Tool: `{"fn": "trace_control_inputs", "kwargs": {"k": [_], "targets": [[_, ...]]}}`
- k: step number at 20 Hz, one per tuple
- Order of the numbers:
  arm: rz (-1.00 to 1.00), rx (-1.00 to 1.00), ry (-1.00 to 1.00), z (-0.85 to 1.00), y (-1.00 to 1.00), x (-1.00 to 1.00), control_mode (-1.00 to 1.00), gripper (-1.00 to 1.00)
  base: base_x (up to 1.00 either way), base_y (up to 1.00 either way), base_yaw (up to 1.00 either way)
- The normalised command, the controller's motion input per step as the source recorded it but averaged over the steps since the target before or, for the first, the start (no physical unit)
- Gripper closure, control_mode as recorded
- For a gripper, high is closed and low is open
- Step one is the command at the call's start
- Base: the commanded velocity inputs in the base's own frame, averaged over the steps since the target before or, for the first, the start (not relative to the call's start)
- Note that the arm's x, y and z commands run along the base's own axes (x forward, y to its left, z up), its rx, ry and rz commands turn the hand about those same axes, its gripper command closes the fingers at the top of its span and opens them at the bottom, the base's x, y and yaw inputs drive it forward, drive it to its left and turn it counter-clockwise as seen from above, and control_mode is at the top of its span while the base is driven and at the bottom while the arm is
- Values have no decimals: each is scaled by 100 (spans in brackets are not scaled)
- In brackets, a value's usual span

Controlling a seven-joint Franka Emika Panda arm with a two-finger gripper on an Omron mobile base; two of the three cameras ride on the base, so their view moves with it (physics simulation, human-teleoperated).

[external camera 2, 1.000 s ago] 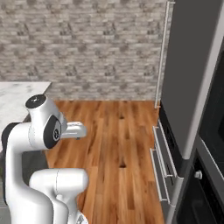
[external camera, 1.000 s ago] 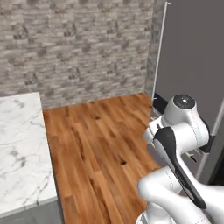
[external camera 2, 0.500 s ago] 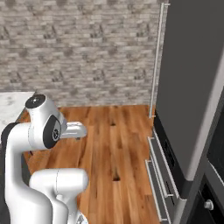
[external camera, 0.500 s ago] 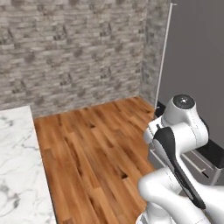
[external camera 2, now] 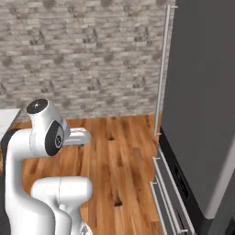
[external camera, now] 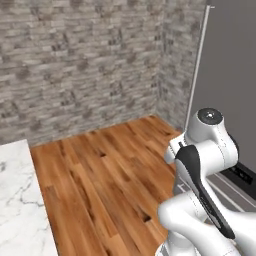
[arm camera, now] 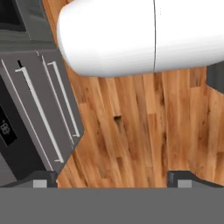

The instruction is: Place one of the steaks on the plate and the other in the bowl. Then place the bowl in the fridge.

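Observation:
The fridge (external camera 2: 202, 92) rises on the right, a tall grey front with a long thin handle (external camera 2: 161, 69) and drawers at the bottom (external camera 2: 167, 193). In the left base view the fridge (external camera: 230, 70) stands behind my folded arm. The hand view looks down on the fridge's drawers (arm camera: 39, 109) and the wood floor. My gripper (arm camera: 113, 179) is open over the floor, its dark fingertips (arm camera: 43, 178) wide apart with nothing between them. The steaks, the plate and the bowl are out of view.
A white marble counter (external camera: 20, 200) runs along the left, and its corner (external camera 2: 7, 117) shows beside the arm. A grey brick wall (external camera: 80, 65) closes the back. Wood floor (external camera 2: 119, 151) lies between the counter and the fridge.
The whole picture has shifted, so the camera has moved with the base: the counter has slid left and the fridge stands larger and nearer. The arm keeps its folded pose and the gripper stays open.

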Motion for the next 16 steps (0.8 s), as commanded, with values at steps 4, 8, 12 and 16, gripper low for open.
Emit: {"fn": "trace_control_inputs", "kwargs": {"k": [4,8,12,16], "targets": [[0,0,0,0,0,0,100,-100,59,0,-18],[0,0,0,0,0,0,100,-100,57,0,-25],[0,0,0,0,0,0,100,-100,61,0,-25],[0,0,0,0,0,0,100,-100,62,4,-26]]}}
